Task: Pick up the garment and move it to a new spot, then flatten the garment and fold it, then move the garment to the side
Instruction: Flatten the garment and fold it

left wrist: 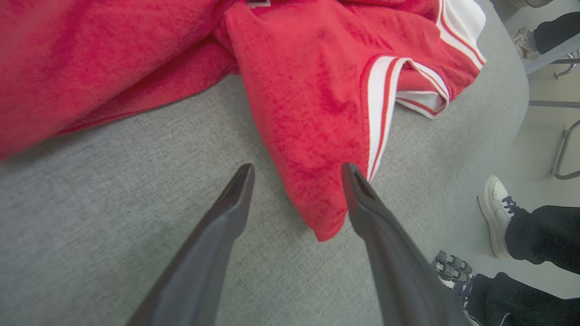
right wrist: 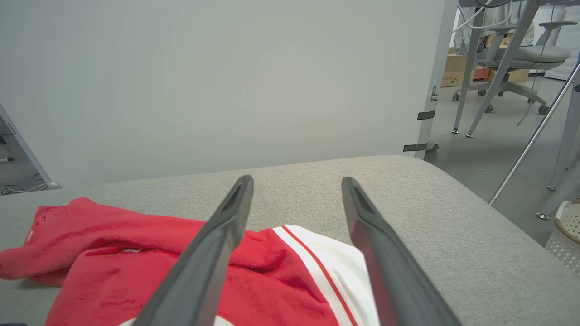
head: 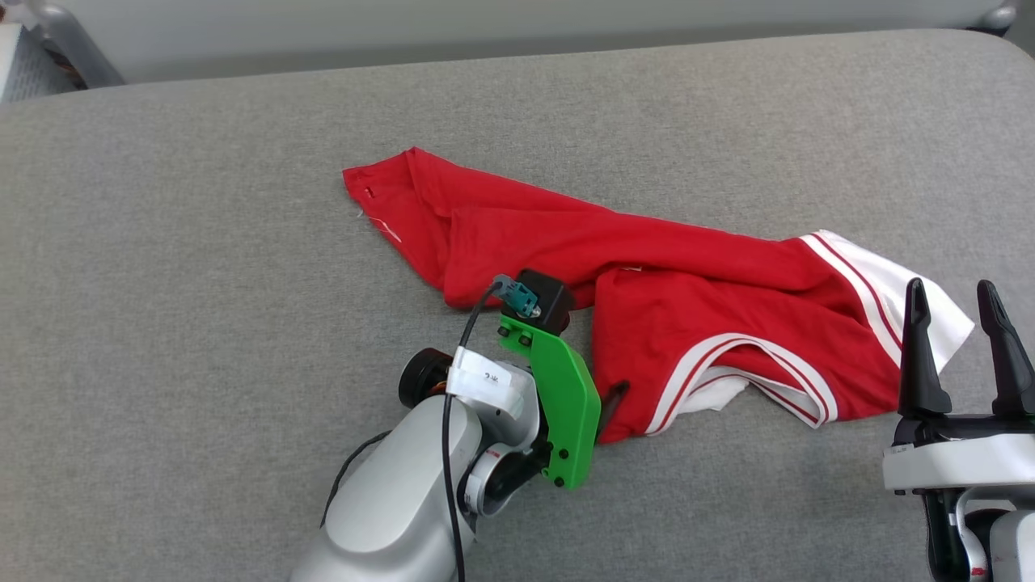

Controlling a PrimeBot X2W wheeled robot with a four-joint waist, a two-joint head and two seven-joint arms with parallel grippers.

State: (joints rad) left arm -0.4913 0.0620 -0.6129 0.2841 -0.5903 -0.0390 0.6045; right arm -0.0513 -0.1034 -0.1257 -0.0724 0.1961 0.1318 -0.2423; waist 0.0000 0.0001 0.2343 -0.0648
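Nearest the robot, the left gripper (left wrist: 297, 166) is reaching in low over the grey padded table (head: 202, 242) with its two dark fingers (left wrist: 217, 226) spread wide and nothing pinched between them. In the left wrist view they are straddling the near red corner of the garment (head: 687, 275), though whether a tip is touching the cloth cannot be told. In the head view a green bracket (head: 566, 396) and a black wrist camera (head: 543, 297) on that arm are covering most of the fingers. At the lower right the right gripper (head: 950, 284) is pointing up the head view, its jaws likewise released and empty, its tips lying over the edge of the white sleeve (head: 906, 283). The garment, a red jersey T-shirt, is lying crumpled in a long heap across the middle of the table, running from a red hem corner (head: 356, 178) at the far left down to the white sleeve at the right, with a loop of red-and-white striped trim (head: 728, 356) curling along its near edge. Beyond the table's right edge, a person's white shoe (left wrist: 496, 213) and dark trouser legs (left wrist: 539, 240) are showing on the floor. Farther back a pale panel (right wrist: 226, 81) is standing behind the table, with an office chair (right wrist: 521, 54) past it.
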